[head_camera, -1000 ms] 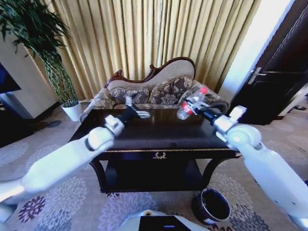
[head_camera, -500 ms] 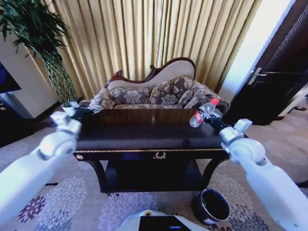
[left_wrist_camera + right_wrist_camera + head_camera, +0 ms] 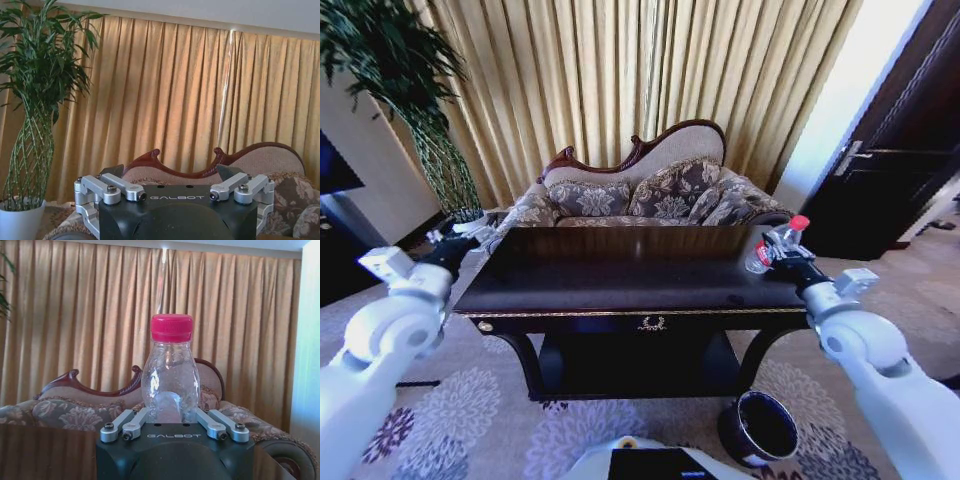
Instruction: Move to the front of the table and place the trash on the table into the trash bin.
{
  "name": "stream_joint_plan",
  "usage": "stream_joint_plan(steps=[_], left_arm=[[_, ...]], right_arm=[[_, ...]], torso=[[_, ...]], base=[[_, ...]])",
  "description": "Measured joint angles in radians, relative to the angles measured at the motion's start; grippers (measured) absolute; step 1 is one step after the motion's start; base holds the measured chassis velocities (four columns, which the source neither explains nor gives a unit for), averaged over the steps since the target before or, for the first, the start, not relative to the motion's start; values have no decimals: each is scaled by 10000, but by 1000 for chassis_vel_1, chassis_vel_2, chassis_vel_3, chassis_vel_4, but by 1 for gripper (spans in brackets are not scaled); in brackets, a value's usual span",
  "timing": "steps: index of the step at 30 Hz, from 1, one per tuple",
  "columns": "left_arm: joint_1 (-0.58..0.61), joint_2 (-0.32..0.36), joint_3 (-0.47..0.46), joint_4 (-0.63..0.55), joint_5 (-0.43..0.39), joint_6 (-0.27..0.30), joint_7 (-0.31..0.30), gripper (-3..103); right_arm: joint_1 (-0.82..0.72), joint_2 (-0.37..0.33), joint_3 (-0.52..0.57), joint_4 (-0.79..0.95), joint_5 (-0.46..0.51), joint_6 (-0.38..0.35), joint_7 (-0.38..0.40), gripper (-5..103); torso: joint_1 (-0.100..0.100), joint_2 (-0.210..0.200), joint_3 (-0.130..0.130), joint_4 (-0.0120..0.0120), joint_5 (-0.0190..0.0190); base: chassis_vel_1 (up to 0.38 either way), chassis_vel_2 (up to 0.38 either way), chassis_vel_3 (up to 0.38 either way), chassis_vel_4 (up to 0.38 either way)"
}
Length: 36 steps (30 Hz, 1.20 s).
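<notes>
My right gripper (image 3: 778,250) is shut on the clear plastic bottle (image 3: 776,243), a piece of the trash, and holds it just above the right end of the dark glossy table (image 3: 620,276). In the right wrist view the bottle (image 3: 170,377) stands upright with its red cap up, between the fingers of the right gripper (image 3: 170,416). My left gripper (image 3: 488,234) hangs past the table's left end; the left wrist view shows the left gripper (image 3: 170,173) open and holding nothing. The dark round trash bin (image 3: 732,433) stands on the carpet by the table's front right leg.
A patterned sofa (image 3: 640,190) sits behind the table before gold curtains. A tall plant (image 3: 405,90) in a white pot (image 3: 17,220) stands at the left. A dark door (image 3: 900,170) is at the right. Patterned carpet surrounds the table.
The left arm swung left from above the tabletop to beyond the table's left end. The right arm carried the bottle rightwards to the table's right end.
</notes>
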Motion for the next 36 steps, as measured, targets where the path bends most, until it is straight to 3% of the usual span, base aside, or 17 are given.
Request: stream_joint_plan(steps=[5, 12, 36], left_arm=[[969, -927, -763, -502, 619, 26, 323, 100], [1819, -1149, -1639, -1015, 750, 4, 743, 100], [2206, -1339, -1404, -1337, 1121, -50, 870, 100]], right_arm=[[-801, 223, 156, 726, 69, 0, -28, 21], [-924, 457, -160, 1315, 34, -156, -30, 21], [-1427, 850, 10, 1626, -172, -21, -31, 21]], torso=[[-1, 0, -1, -3, 1], [1, -1, 1, -2, 1], [2, -2, 1, -3, 1]], base=[[0, 0, 0, 0], [0, 0, 0, 0], [44, -47, -42, 46]])
